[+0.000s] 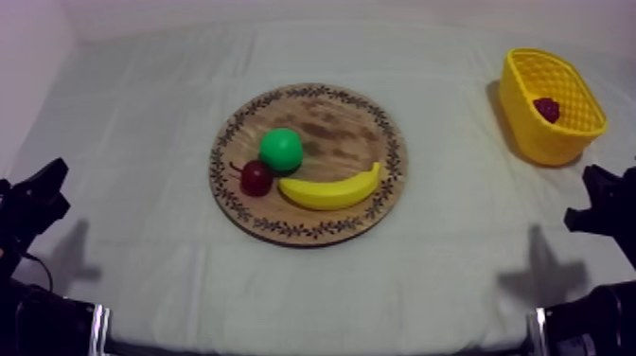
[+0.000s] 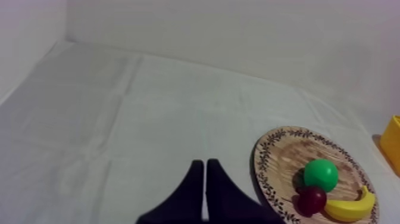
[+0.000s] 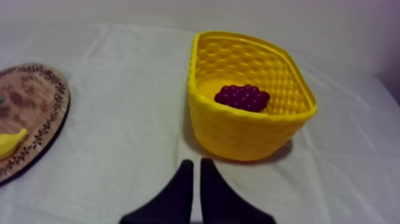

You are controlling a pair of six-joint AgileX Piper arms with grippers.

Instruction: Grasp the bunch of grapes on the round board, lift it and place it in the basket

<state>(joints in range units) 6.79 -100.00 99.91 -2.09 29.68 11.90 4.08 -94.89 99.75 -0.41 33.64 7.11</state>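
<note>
The dark purple bunch of grapes (image 1: 546,109) (image 3: 242,97) lies inside the yellow basket (image 1: 574,133) (image 3: 250,134) at the table's far right. The round wooden board (image 1: 369,118) (image 2: 283,156) (image 3: 33,95) sits mid-table and carries a green round fruit (image 1: 281,150) (image 2: 321,174), a small red fruit (image 1: 256,177) (image 2: 312,200) and a banana (image 1: 331,190) (image 2: 350,208) (image 3: 11,143). My left gripper (image 1: 38,194) (image 2: 205,164) hangs well above the table at the left, shut on nothing, over bare cloth beside the board. My right gripper (image 1: 606,204) (image 3: 192,163) hangs well above the table at the right, shut, just short of the basket.
Grey-white cloth covers the whole table, with open room in front of the board and between board and basket. A pale wall closes the far edge.
</note>
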